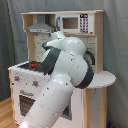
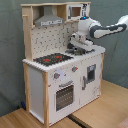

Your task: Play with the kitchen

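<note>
The arm [image 2: 107, 31] reaches over the kitchen [image 2: 60, 75], its gripper [image 2: 77, 45] low above the sink corner, probably to handle the faucet; whether the jaws are wide or narrow, I cannot tell.

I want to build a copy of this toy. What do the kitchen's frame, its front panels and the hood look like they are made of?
The kitchen's frame looks like light unpainted wood or plywood: pale tan with a matte finish. The front panels look like painted white board, smooth and even. The hood is matte grey, plastic or painted wood; which one is unclear.
</note>
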Robot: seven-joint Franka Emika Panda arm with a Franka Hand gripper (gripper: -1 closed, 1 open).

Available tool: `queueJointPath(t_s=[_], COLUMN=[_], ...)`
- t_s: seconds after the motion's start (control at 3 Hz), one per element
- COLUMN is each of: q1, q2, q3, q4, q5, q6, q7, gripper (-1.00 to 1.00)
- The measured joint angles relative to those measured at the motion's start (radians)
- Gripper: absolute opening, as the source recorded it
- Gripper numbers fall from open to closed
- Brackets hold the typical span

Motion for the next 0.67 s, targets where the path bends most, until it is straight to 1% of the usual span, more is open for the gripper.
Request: queueJointPath(t_s=[0.33, 0.67], q1=[0.0, -0.01], q2=[-0.001, -0.001], q3=[0.093, 0.176], q4=[0.002, 0.031], q5=[0.001, 0.001], q6=[-0.023, -0.078], q7=[0.054, 0.081], gripper=[1.0, 1.0])
